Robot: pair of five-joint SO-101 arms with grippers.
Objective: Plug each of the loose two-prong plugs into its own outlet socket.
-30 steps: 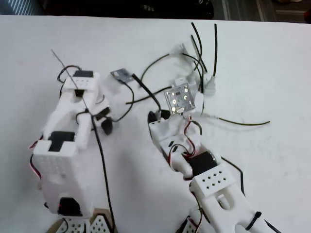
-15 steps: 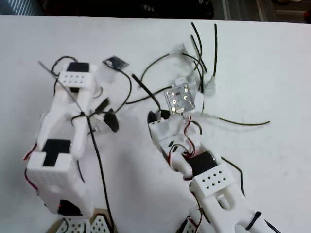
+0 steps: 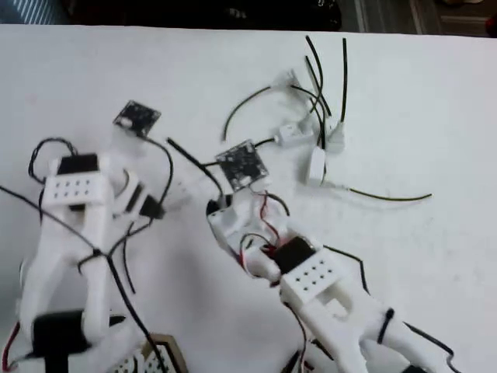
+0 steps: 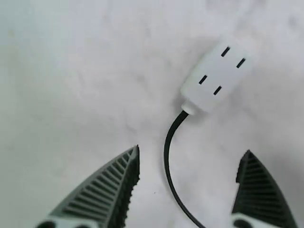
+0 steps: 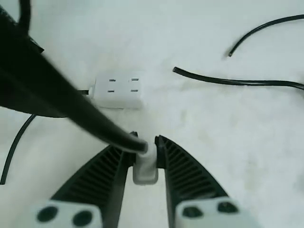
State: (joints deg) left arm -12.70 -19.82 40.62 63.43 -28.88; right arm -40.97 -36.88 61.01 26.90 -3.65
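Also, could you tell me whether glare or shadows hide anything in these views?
High view: table evenly bright, soft shadows beside the arms. Left wrist view: the outlet socket is evenly lit, slots plain. Right wrist view: a dark cable covers part of the table.

Work surface and surroundings, from above.
A white table (image 3: 435, 93) with a matte, faintly mottled top, evenly lit; beyond its far edge lies a dark strip of room (image 3: 194, 12).

Outlet socket (image 4: 214, 71): white, black slots
Cord (image 4: 166, 152): black
Left gripper (image 4: 192, 151): dark grey, ribbed
Plug (image 5: 145, 167): off-white
Table (image 3: 435, 101): white
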